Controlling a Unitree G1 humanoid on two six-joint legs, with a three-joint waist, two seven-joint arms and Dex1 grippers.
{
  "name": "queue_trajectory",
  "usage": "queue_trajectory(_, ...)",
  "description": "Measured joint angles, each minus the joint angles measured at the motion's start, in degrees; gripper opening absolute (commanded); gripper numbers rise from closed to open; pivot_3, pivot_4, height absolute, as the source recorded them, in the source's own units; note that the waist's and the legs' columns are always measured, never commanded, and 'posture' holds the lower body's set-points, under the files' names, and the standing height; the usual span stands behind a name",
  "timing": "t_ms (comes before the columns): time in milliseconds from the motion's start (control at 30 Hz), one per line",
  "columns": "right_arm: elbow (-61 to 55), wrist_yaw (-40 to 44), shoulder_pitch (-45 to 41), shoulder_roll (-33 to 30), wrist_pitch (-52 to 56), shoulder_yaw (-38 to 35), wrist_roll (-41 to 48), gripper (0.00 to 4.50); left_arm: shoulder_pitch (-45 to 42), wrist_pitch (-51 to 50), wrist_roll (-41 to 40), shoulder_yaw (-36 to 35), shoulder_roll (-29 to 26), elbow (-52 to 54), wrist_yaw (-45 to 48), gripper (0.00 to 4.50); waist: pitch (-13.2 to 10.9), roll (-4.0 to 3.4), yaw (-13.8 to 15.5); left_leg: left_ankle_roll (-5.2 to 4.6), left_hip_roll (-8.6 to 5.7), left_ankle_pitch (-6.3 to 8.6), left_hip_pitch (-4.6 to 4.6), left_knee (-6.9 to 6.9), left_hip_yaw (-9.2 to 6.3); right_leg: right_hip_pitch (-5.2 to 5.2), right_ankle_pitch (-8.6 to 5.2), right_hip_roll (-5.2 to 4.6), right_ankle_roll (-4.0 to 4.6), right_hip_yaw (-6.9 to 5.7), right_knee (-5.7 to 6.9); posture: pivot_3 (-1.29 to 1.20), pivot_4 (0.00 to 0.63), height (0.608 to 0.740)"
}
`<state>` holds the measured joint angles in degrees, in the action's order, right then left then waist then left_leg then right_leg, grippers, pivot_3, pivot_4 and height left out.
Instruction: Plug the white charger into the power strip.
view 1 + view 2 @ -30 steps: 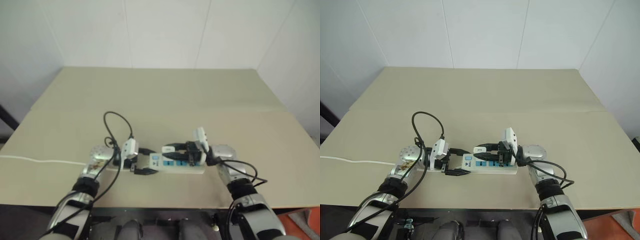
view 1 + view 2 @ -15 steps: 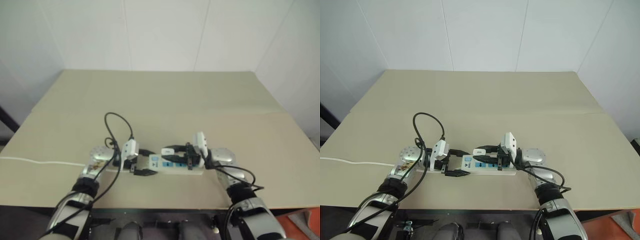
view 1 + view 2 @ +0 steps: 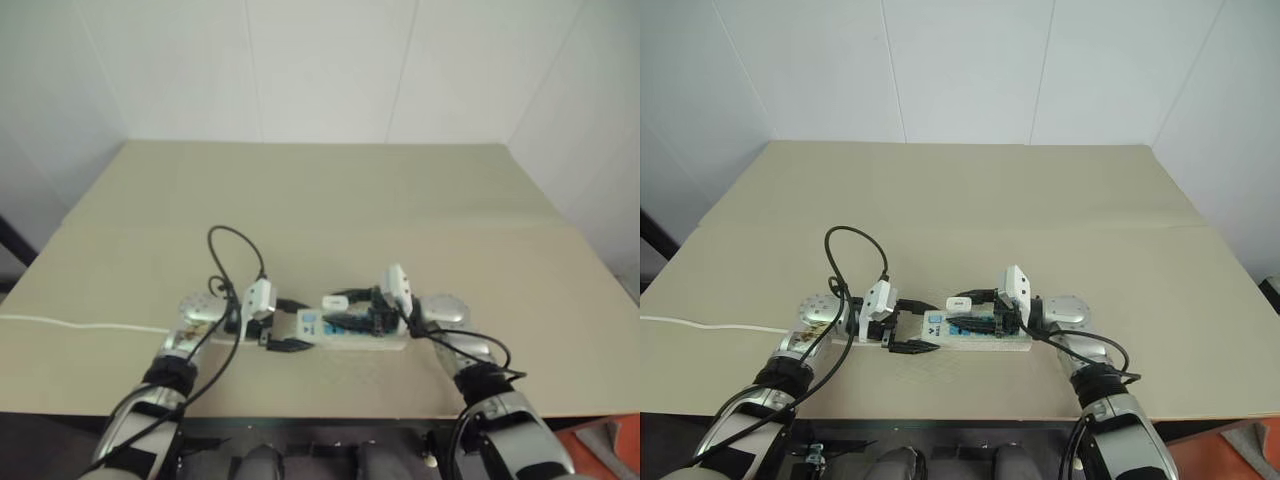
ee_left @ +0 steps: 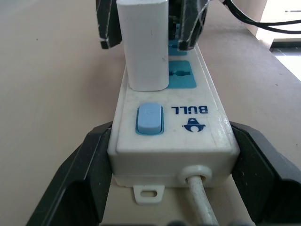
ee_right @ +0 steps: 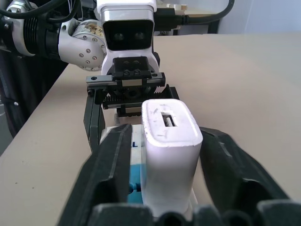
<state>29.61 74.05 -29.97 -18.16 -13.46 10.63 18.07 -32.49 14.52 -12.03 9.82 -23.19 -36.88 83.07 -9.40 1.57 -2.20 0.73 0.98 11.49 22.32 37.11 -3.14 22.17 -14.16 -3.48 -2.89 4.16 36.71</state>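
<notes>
My right fingers (image 5: 117,174) stand apart flanking the white charger (image 5: 169,150), upright in the power strip (image 4: 171,127); left fingers (image 4: 82,174) straddle the strip's switch end.

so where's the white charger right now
The white charger stands upright in the power strip, in the socket next to its blue switch, between the right gripper fingers.

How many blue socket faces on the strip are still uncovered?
1 clearly: on the power strip, a blue socket face just past the white charger, which covers the one nearest the switch. More may be hidden behind the right gripper.
</notes>
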Motion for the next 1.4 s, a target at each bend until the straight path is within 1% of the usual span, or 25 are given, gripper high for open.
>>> queue_trajectory(33, 0.03, 0.06, 0.21, 0.00, -1.04, -0.03, -0.08, 3.89, 0.00, 0.00, 0.00, 0.00, 0.00, 0.00, 0.00, 3.25, 0.00, 0.00, 0.00, 0.00, 0.00, 0.00, 0.00, -0.01, 0.00, 0.00, 0.00, 0.00, 0.00, 0.00, 0.00, 0.00, 0.150, 0.740)
queue_trajectory(67, 0.04, 0.11, 0.37, 0.00, -1.63, -0.07, -0.11, 4.32, 0.00, 0.00, 0.01, 0.00, 0.00, 0.00, 0.01, 3.25, 0.00, 0.00, 0.00, 0.00, 0.00, 0.00, 0.00, -0.01, 0.00, 0.00, 0.00, 0.00, 0.00, 0.00, -0.01, 0.00, 0.150, 0.740)
queue_trajectory(100, 0.05, 0.14, 0.45, 0.00, -2.06, -0.10, -0.16, 4.46, 0.00, 0.00, 0.00, 0.00, 0.00, 0.00, 0.01, 3.25, 0.00, 0.00, 0.00, 0.00, 0.00, 0.00, -0.01, -0.03, 0.00, 0.00, 0.00, 0.00, 0.00, 0.00, -0.01, 0.00, 0.150, 0.740)
queue_trajectory(233, 0.08, 0.35, 0.46, 0.00, -2.72, -0.17, -0.52, 4.46, 0.00, -0.01, 0.01, -0.01, 0.00, 0.00, 0.02, 3.25, 0.00, 0.00, 0.00, 0.00, 0.00, 0.00, -0.01, -0.04, 0.00, 0.00, -0.01, 0.00, 0.01, 0.00, -0.01, 0.00, 0.150, 0.740)
queue_trajectory(300, 0.13, 0.44, 0.46, 0.00, -2.95, -0.21, -0.62, 4.50, 0.00, -0.03, -0.01, -0.01, 0.02, -0.01, 0.02, 3.98, 0.00, 0.00, 0.01, 0.00, 0.00, 0.00, -0.01, -0.04, -0.01, 0.00, -0.01, 0.00, 0.01, 0.00, -0.01, 0.00, 0.150, 0.740)
queue_trajectory(367, 0.16, 0.50, 0.46, -0.02, -3.33, -0.30, -0.87, 4.50, -0.02, 0.07, -0.08, 0.01, 0.26, -0.01, 0.70, 4.47, 0.00, 0.00, 0.02, 0.00, 0.00, 0.00, -0.01, -0.05, 0.00, 0.00, -0.01, 0.00, 0.01, 0.00, -0.01, 0.00, 0.150, 0.740)
queue_trajectory(500, 0.13, 0.52, 0.52, -0.05, -3.41, -0.64, -0.94, 4.50, 0.15, 0.48, -1.69, -0.43, 0.97, 0.54, 1.14, 4.47, 0.00, 0.00, -0.02, 0.00, 0.01, 0.00, -0.01, -0.05, -0.01, 0.01, -0.01, 0.00, 0.01, 0.00, -0.01, 0.00, 0.150, 0.740)
queue_trajectory(567, -0.48, 0.48, 0.65, -0.49, -3.31, -1.14, -0.93, 4.50, 1.13, -0.27, -4.39, -2.71, 1.54, 3.44, 0.37, 4.47, 0.00, 0.00, -0.02, 0.00, 0.02, 0.00, 0.00, -0.07, -0.01, 0.01, -0.01, 0.00, 0.03, 0.00, -0.02, 0.00, 0.150, 0.740)
queue_trajectory(600, -1.17, 0.42, 0.98, -0.87, -3.02, -1.40, -0.91, 4.50, 1.72, -2.44, -6.57, -3.97, 1.41, 6.15, -0.01, 4.47, -0.02, 0.01, -0.03, 0.00, 0.04, 0.00, 0.02, -0.08, -0.01, 0.04, -0.02, 0.00, 0.03, 0.00, -0.01, 0.00, 0.150, 0.740)
queue_trajectory(667, -3.19, 0.32, 1.86, -1.52, -2.23, -2.15, -0.59, 4.50, 2.42, -7.69, -10.24, -5.25, -0.72, 11.81, 0.67, 4.47, -0.03, 0.01, -0.10, 0.00, 0.06, 0.00, 0.03, -0.11, -0.01, 0.06, -0.03, 0.02, 0.04, 0.00, -0.01, 0.00, 0.150, 0.740)
queue_trajectory(733, -5.91, 0.11, 4.16, -2.87, -1.07, -3.65, 1.10, 4.50, 3.48, -13.22, -13.44, -6.63, -5.68, 17.75, 3.01, 4.47, -0.08, -0.04, -0.27, 0.00, 0.06, 0.00, 0.02, -0.22, 0.00, 0.09, -0.08, 0.02, 0.11, 0.00, -0.01, 0.00, 0.150, 0.740)
queue_trajectory(767, -7.14, 0.09, 5.11, -3.96, -0.62, -4.61, 1.70, 4.50, 3.86, -15.17, -14.66, -7.43, -7.92, 19.36, 3.86, 4.47, -0.15, -0.11, -0.29, 0.00, 0.06, 0.00, 0.03, -0.23, 0.01, 0.12, -0.11, 0.02, 0.12, 0.00, -0.01, 0.00, 0.150, 0.740)
queue_trajectory(800, -8.77, 0.44, 6.16, -6.53, 0.44, -5.41, 2.46, 4.50, 4.25, -17.12, -15.56, -8.35, -10.56, 20.94, 5.01, 4.47, -0.31, -0.22, -0.23, 0.00, 0.05, 0.00, 0.11, -0.23, 0.02, 0.19, -0.12, 0.00, 0.12, 0.00, -0.01, 0.00, 0.150, 0.740)
queue_trajectory(867, -10.84, 1.42, 6.92, -11.32, 1.64, -7.57, 3.46, 4.50, 4.70, -18.63, -16.51, -9.96, -13.58, 21.80, 6.30, 4.47, -0.67, -0.45, -0.11, 0.00, 0.01, 0.00, 0.18, -0.23, 0.05, 0.28, -0.13, -0.04, 0.10, 0.01, -0.03, 0.00, 0.150, 0.740)
queue_trajectory(967, -15.58, 3.58, 7.75, -18.40, 2.49, -11.13, 4.85, 4.50, 5.71, -18.56, -16.57, -10.85, -16.17, 22.02, 7.61, 4.47, -0.81, -0.51, -0.15, 0.00, 0.04, 0.00, 0.50, -0.25, 0.06, 0.63, -0.15, -0.01, 0.13, 0.00, -0.02, 0.00, 0.150, 0.740)
queue_trajectory(1033, -18.29, 5.85, 9.54, -25.51, 3.99, -14.13, 5.91, 4.50, 7.46, -18.44, -16.57, -11.36, -19.11, 21.98, 8.49, 4.47, -0.86, -0.54, -0.15, 0.00, 0.05, 0.00, 0.93, -0.26, 0.05, 1.10, -0.15, 0.01, 0.15, 0.00, 0.04, 0.00, 0.150, 0.740)
queue_trajectory(1067, -19.00, 7.30, 11.45, -30.27, 4.27, -16.26, 5.92, 4.50, 9.13, -18.13, -16.57, -11.59, -21.48, 21.88, 8.86, 4.47, -0.88, -0.54, -0.13, -0.01, 0.05, 0.00, 0.96, -0.29, 0.05, 1.12, -0.15, 0.00, 0.22, -0.01, 0.05, 0.00, 0.150, 0.740)
queue_trajectory(1167, -19.14, 10.24, 15.02, -36.92, 5.02, -19.66, 6.01, 4.50, 11.88, -16.63, -16.62, -11.81, -25.07, 21.74, 9.01, 4.47, -0.91, -0.53, -0.24, -0.05, 0.06, 0.03, 0.94, -0.38, 0.10, 1.13, -0.18, -0.02, 0.27, 0.00, 0.00, 0.00, 0.150, 0.740)
queue_trajectory(1267, -19.24, 11.88, 17.10, -39.44, 6.42, -22.77, 7.78, 4.50, 13.51, -15.74, -17.12, -11.86, -26.30, 21.73, 9.09, 4.47, -0.94, -0.50, -0.28, -0.04, 0.08, 0.02, 0.90, -0.37, 0.14, 1.09, -0.24, -0.02, 0.19, 0.01, 0.01, 0.00, 0.150, 0.740)
queue_trajectory(1400, -20.46, 12.76, 19.93, -42.54, 8.98, -23.99, 8.05, 4.50, 14.54, -15.59, -17.17, -11.90, -26.22, 21.73, 9.14, 4.47, -0.98, -0.50, -0.21, -0.02, 0.08, 0.01, 0.84, -0.33, 0.16, 1.07, -0.22, -0.02, 0.20, 0.01, 0.05, 0.00, 0.150, 0.740)
